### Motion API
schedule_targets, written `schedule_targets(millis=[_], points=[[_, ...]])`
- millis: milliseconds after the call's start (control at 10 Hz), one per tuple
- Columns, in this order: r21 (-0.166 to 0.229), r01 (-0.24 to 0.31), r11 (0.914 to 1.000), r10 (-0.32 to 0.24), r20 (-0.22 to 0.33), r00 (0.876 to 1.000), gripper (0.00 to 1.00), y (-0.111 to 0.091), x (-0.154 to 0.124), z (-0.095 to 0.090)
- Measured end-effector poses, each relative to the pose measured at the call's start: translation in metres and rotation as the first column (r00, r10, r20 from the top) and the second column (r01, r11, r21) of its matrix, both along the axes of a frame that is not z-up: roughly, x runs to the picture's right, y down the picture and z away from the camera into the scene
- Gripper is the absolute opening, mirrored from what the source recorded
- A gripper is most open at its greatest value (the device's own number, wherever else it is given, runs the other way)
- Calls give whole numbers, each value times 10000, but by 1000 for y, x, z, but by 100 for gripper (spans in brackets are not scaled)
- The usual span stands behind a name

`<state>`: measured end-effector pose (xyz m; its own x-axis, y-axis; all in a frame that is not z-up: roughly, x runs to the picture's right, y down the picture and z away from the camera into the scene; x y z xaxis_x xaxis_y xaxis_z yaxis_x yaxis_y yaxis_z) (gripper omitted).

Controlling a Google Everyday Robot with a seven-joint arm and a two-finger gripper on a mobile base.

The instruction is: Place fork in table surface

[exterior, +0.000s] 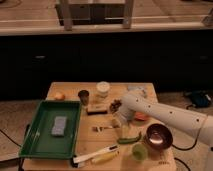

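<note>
The fork (101,128), small and silver, lies low over the light tan table surface (70,88) near its middle, tines pointing left. My gripper (118,124) is at the end of the white arm (165,117) that reaches in from the right. It sits just right of the fork's handle end. I cannot tell whether it touches the fork. A green chilli (129,138) lies just below and right of the gripper.
A green tray (36,142) holding a grey block (59,125) fills the left side. A white-handled utensil (95,153) and a yellow-handled one (106,158) lie at the front. A copper bowl (159,136), green round thing (140,151), white cup (103,88) and dark cup (83,96) stand around.
</note>
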<state>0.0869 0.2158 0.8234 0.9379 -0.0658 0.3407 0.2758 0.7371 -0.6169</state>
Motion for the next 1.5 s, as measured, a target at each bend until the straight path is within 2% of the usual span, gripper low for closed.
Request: schedule_targets(millis=[600,1500], points=[[272,-74,9996,73,37,10000,80,-11,-25,0],[185,12,9998,-16,217,9998,80,-2,-60,17]])
